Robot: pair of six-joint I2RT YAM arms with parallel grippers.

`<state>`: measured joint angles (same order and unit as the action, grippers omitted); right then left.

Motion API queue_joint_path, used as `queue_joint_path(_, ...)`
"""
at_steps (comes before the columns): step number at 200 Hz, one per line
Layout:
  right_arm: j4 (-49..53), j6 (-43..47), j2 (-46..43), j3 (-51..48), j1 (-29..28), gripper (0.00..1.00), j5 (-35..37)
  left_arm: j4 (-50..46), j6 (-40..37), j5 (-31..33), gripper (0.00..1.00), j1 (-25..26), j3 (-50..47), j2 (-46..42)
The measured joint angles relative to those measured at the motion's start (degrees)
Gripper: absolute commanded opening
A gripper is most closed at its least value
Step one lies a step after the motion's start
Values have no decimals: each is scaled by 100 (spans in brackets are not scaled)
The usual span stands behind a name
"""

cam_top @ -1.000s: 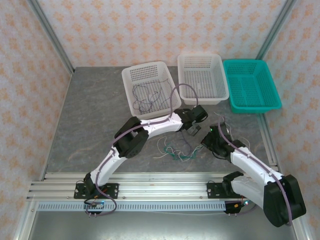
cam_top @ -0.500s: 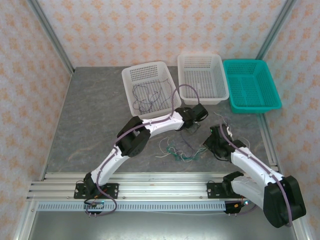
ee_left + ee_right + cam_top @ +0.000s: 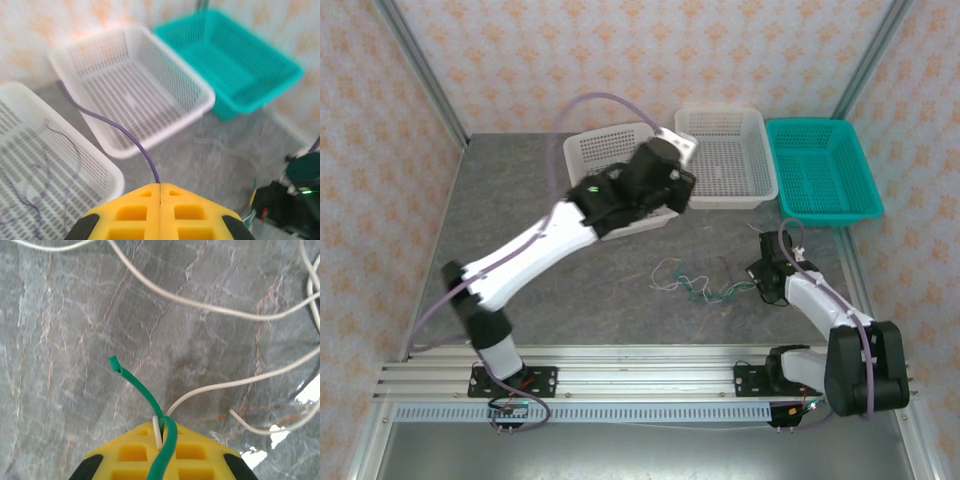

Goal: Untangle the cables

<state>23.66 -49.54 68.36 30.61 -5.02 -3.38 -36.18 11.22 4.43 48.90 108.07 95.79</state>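
The left gripper [image 3: 160, 186], down at the tangle [image 3: 695, 288] a second ago, is now raised over the left basket [image 3: 600, 135], shut on a purple cable [image 3: 117, 131], which seems drawn free. A green cable [image 3: 140, 387] and a white cable [image 3: 210, 387] are pinched by the right gripper [image 3: 161, 429] beside the tangle.

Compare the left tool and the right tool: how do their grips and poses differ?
The left tool pinches one purple cable; the right tool pinches a green cable and a white cable together. The left tool hangs high over the white baskets; the right tool sits low over the table. Both are shut.
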Motion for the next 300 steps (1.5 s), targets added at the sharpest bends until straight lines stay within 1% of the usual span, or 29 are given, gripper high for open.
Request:
queue_joint_path(20,-31,-2,280,179,188,0,4,13,227,133,0,-269,-487,-807)
queue_joint_path(38,-24,-26,402,284,304,0,52,-79,415,232,0,-570,-1029,-1338)
queue_joint_path(69,-28,-70,535,424,470,0,116,-487,717,354,0,-1338,-1707,-2194)
queue_joint_path(107,-11,-151,699,542,586,0,227,-925,872,380,0,-2398,-1731,-3318)
queue_joint_path(132,-9,-223,826,599,621,0,284,-1331,887,470,0,-2909,-1351,-3665)
queue_joint_path(145,-9,-267,920,629,647,0,315,-1545,881,660,0,-3016,-1174,-3735)
queue_joint_path(178,2,-389,1191,769,750,0,380,-2072,776,1661,0,-3071,-953,-3853)
queue_joint_path(191,4,-417,1257,855,769,0,389,-2162,719,1928,0,-3071,-938,-3897)
queue_joint_path(205,-37,-433,1285,907,769,0,356,-2170,667,1941,0,-3071,-938,-3945)
queue_joint_path(236,-90,-413,1281,916,769,0,101,-2041,647,1296,0,-3093,-944,-3967)
queue_joint_path(241,-98,-396,1279,916,769,4,44,-2006,649,1220,0,-3093,-944,-3952)
queue_joint_path(250,-127,-341,1257,914,769,16,-94,-1941,649,1126,0,-3093,-938,-3912)
queue_joint_path(266,-234,-225,1117,894,769,48,-387,-1917,625,1097,0,-3093,-841,-3779)
queue_joint_path(271,-267,-179,1043,890,769,56,-522,-1899,614,1099,0,-3093,-787,-3727)
queue_joint_path(280,-308,-120,894,887,769,65,-743,-1862,553,1106,0,-3093,-671,-3633)
queue_joint_path(300,-297,39,433,887,739,78,-1132,-1775,389,1185,0,-3093,-374,-3366)
